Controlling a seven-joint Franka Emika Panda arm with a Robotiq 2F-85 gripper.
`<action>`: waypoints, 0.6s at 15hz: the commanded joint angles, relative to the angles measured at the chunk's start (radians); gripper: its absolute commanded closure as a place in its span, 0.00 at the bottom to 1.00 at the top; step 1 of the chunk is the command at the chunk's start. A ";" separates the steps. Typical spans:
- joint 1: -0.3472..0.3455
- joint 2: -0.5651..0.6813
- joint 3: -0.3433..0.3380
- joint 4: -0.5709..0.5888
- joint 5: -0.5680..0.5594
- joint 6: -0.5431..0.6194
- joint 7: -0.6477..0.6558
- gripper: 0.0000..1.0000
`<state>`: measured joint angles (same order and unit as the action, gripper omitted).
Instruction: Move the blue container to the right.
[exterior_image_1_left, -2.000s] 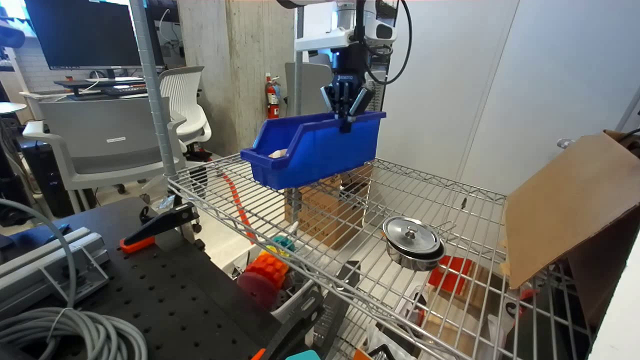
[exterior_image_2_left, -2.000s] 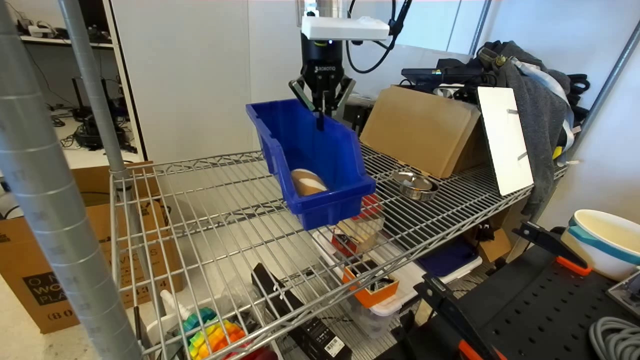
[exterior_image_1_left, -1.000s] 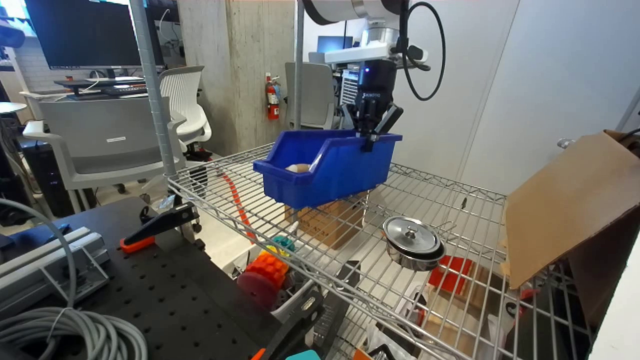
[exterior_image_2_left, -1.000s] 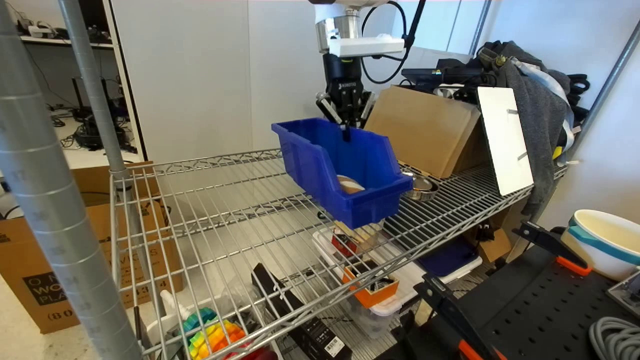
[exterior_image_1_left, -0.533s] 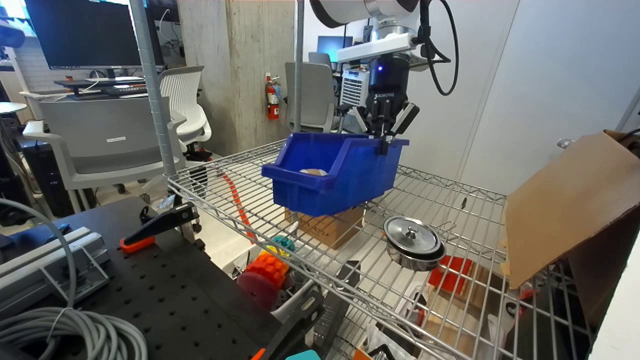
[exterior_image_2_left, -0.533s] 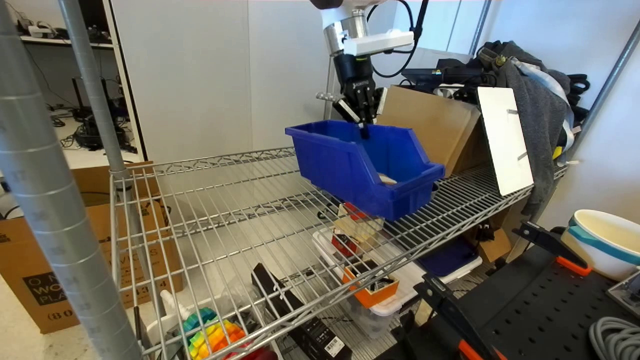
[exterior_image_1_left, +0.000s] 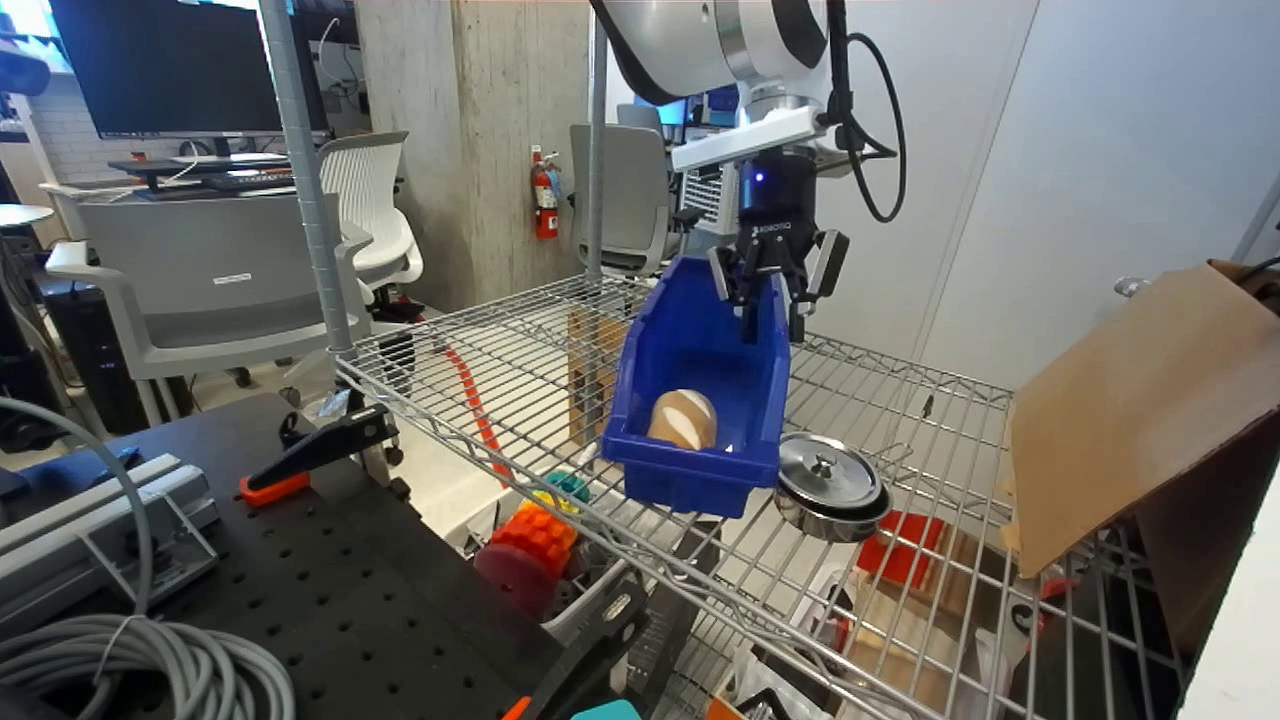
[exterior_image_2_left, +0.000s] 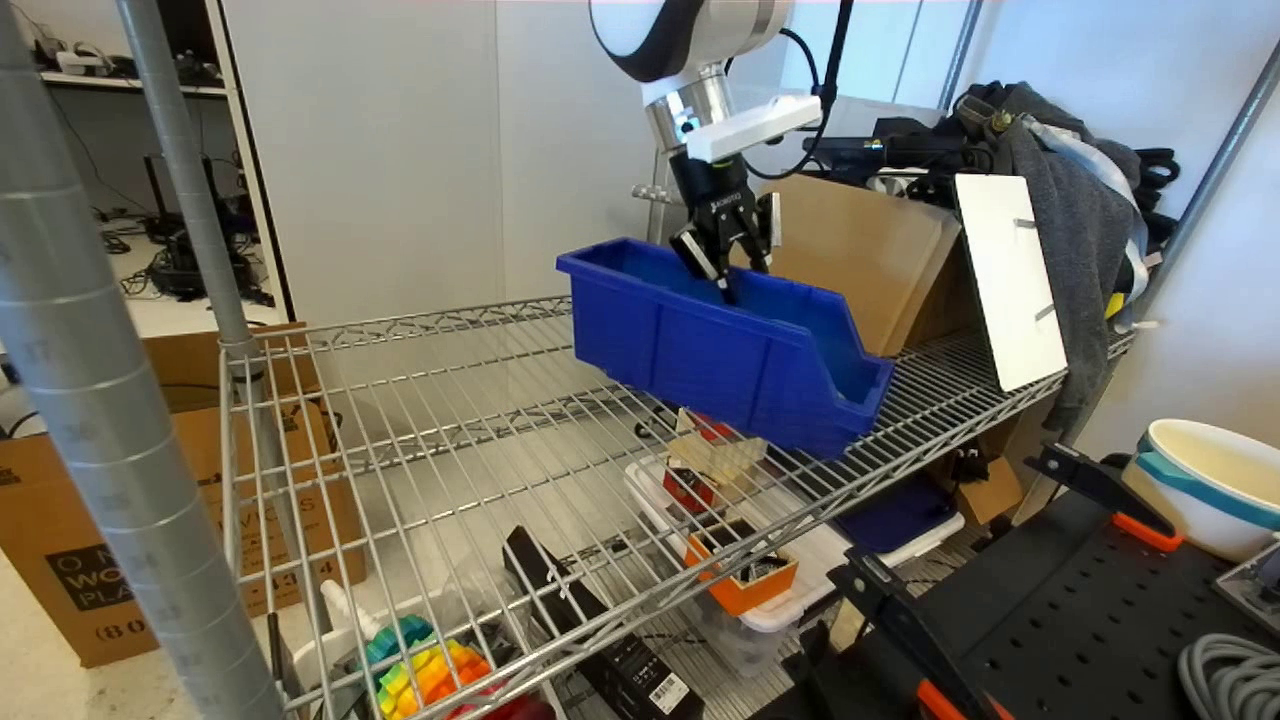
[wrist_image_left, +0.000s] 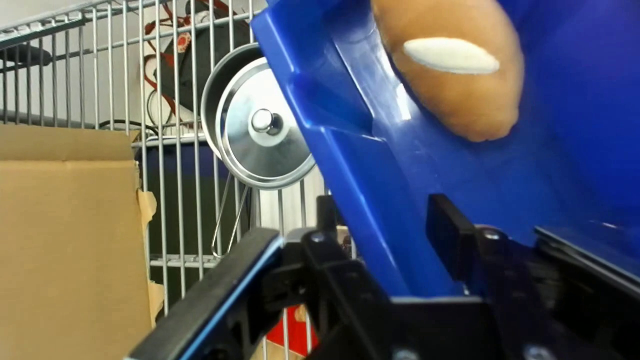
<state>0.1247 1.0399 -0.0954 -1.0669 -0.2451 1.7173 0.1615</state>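
Blue plastic forms one open-fronted storage bin (exterior_image_1_left: 690, 482), which stands on a wire shelf (exterior_image_1_left: 900, 370) with one bread roll (exterior_image_1_left: 683, 419) inside, just beside one steel pot (exterior_image_1_left: 832, 523) bearing one lid (exterior_image_1_left: 822, 470); whether bin and pot touch, I cannot tell. One Robotiq gripper (exterior_image_1_left: 773, 324) has its two fingers parted, one either side of the bin's rim.

I've got a solid-blue storage bin (exterior_image_2_left: 700, 360), a tan bread roll (exterior_image_1_left: 684, 420) streaked with white and my black gripper (exterior_image_1_left: 773, 323) on camera.

"ROBOTIQ" stands on the claw (exterior_image_1_left: 773, 322) — "WO", "PLA" and "(80" on a partly hidden cardboard box (exterior_image_2_left: 70, 520).
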 joint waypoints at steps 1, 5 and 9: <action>0.017 0.008 -0.013 0.018 -0.019 -0.012 0.026 0.17; 0.030 -0.070 -0.014 -0.049 -0.023 0.010 0.048 0.00; -0.011 -0.247 0.052 -0.149 0.101 -0.024 0.060 0.00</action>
<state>0.1453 0.9603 -0.0941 -1.0923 -0.2361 1.7224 0.2076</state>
